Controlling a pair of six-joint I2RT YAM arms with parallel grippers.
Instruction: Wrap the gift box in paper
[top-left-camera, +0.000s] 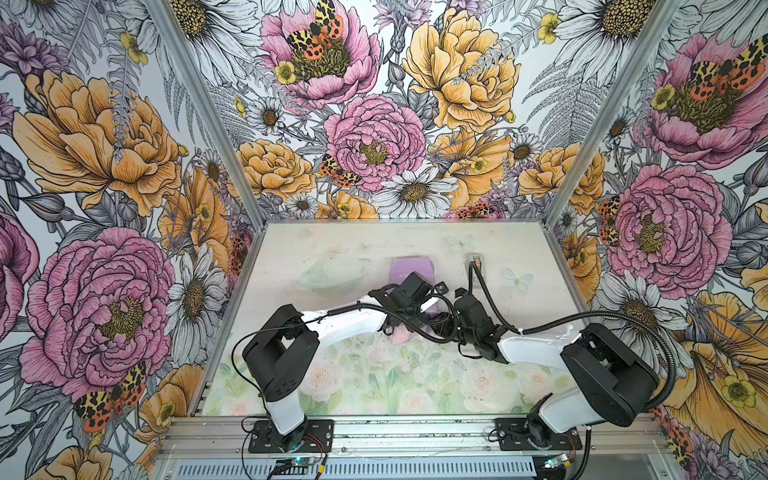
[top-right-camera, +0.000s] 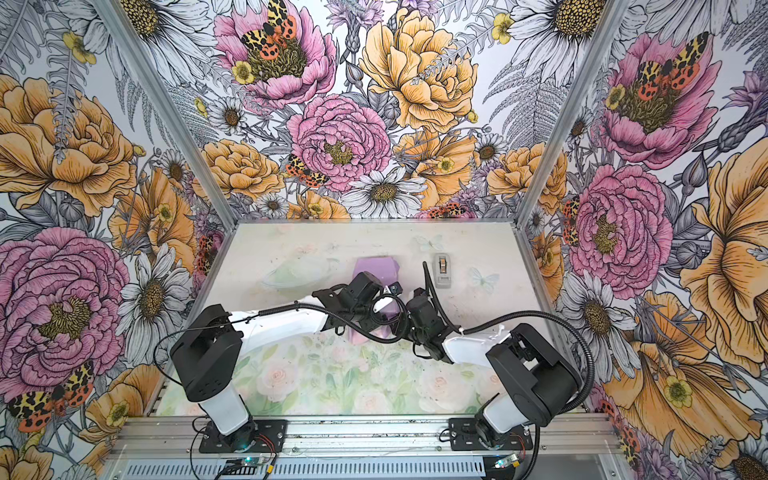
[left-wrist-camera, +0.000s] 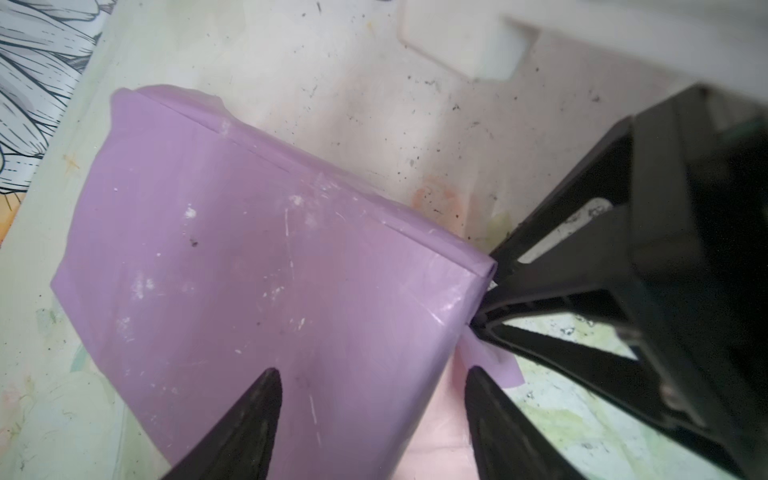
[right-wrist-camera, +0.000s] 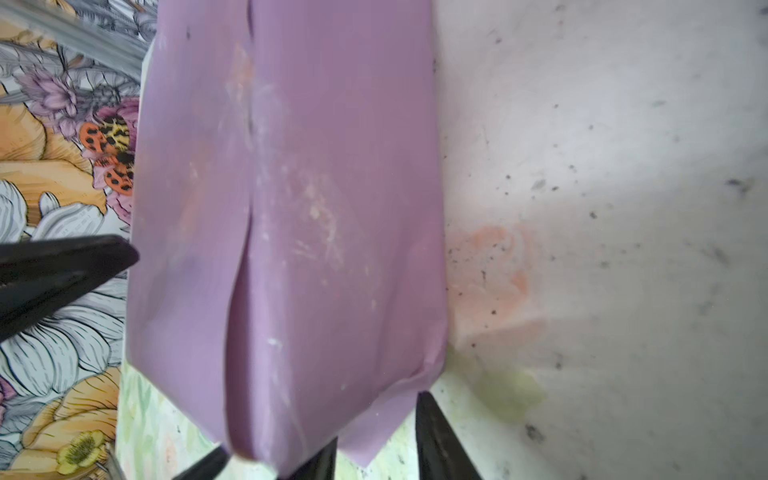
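While both grippers attend the parcel, the gift box sits wrapped beside the tape dispenser.

The gift box (top-left-camera: 409, 270) is hidden inside the lilac paper (right-wrist-camera: 291, 208). It lies near the tape dispenser (top-right-camera: 442, 270), to its left in both top views and apart from it. The sheet's pale pink end lies farther from the dispenser, under the arms. The left gripper (left-wrist-camera: 372, 370) stands over the parcel's top face, fingers spread wide and holding nothing. The right gripper (left-wrist-camera: 484, 301) meets a corner of the parcel where a small paper flap protrudes. Its jaws are narrowly parted there, and whether they pinch the paper cannot be told.
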